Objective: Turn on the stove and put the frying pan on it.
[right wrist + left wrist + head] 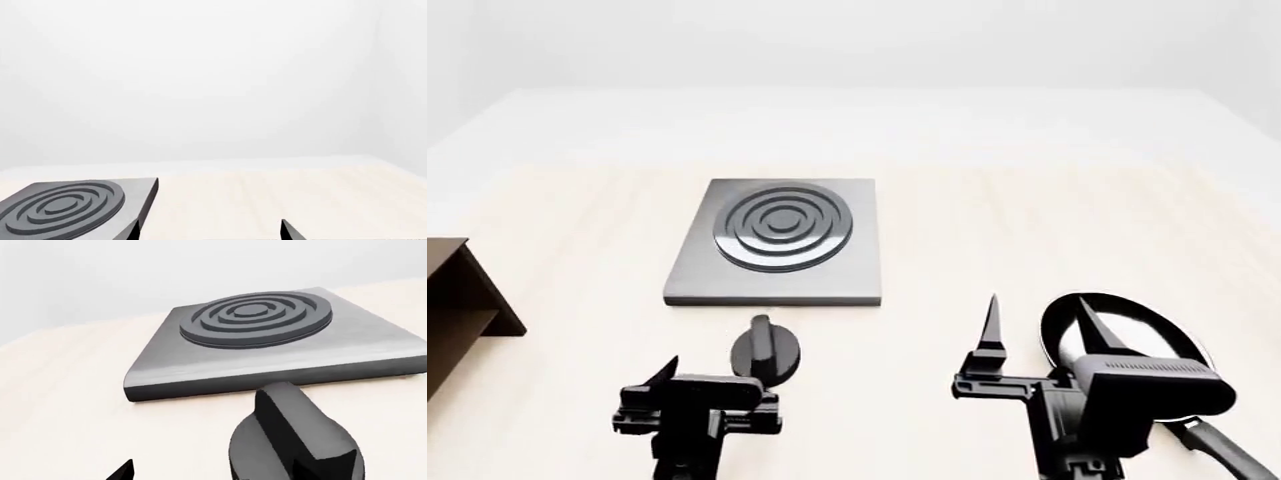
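Stove [777, 242] and frying pan [1124, 345] both sit on the pale wooden table [988, 250] in front of you. Seen from the head camera, the grey slab lies left of centre, its ringed burner [782, 227] toward the far side. Its black knob [766, 350] sits apart from the slab on the tabletop, just off the near edge, with a raised grip bar across its top.

Your left gripper [714, 372] is low over the table just this side of the knob. One fingertip [665, 369] shows to the knob's left; the other is lost against the black knob, so you cannot tell from these views how wide the jaws stand or whether they touch it. The left wrist camera puts the knob [297, 440] large and close, with the slab [280, 347] beyond it.

Your right gripper [1041, 325] stands spread wide and holds nothing, its two pointed fingers [990, 325] well apart. The pan lies behind the right-hand finger, near the table's right side, pale inside up and long handle [1221, 450] running toward you. It is well clear of the burner.

A brown wooden shelf [461, 300] shows at the left edge of the head view.
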